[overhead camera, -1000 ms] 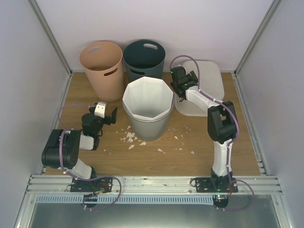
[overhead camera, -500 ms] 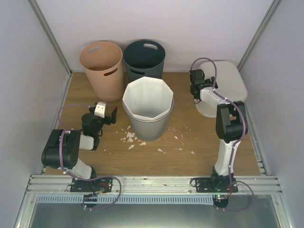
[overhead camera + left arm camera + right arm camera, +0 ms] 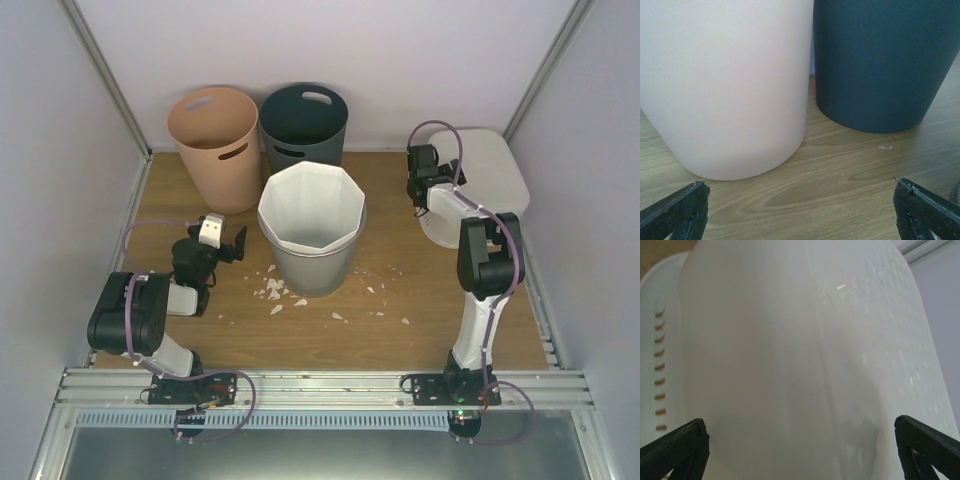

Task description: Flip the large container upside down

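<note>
Upside-down large container (image 3: 490, 170) before spread right jaws

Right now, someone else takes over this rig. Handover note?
Left hand: open, empty, low, facing the peach bin.
Right hand: open, close up to the tub, not clamping it.
Tub: back right of the table, upside down on its rim, outer wall toward the right hand; its inside not in view.
Done: tub is turned over.
Left: nothing more to turn.
</note>
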You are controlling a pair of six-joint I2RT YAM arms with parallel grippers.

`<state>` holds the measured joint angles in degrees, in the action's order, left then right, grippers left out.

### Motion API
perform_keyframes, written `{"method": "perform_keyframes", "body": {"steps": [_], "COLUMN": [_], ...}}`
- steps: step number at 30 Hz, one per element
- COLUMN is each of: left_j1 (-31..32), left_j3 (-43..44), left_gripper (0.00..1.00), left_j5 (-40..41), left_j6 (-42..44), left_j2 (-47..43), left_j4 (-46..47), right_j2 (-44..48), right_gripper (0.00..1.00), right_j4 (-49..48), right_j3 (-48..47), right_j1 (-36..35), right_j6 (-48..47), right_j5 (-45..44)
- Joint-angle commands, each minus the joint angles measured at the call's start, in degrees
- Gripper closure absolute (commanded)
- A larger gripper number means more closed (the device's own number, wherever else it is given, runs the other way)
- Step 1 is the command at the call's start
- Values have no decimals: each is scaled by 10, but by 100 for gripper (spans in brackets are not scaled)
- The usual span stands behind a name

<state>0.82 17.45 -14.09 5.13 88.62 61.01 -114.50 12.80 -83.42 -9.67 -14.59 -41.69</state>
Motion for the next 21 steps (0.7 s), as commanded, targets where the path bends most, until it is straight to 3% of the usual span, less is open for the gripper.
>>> {"method": "perform_keyframes", "body": {"steps": [1,12,16,21], "left_j1": [2,2,2,1], "left_j3": [6,7,7,7], "left_gripper": [1,1,1,1], "left_j5": [0,-1,-1,-1], "left_j6": [6,6,6,5], "left_j2": [-9,-9,-9,-9], "left_j4": [23,23,23,22], "right_j2": [-39,-117,-31,108], "right_gripper": [0,0,0,0], "right_j4": [-13,-84,-121,58], "right_j3": [-47,-181,-181,-227], "right_j1": [3,9,5,4], "right_j6": [-5,-61,-35,30], "right_j5": [-22,-67,-44,142]}}
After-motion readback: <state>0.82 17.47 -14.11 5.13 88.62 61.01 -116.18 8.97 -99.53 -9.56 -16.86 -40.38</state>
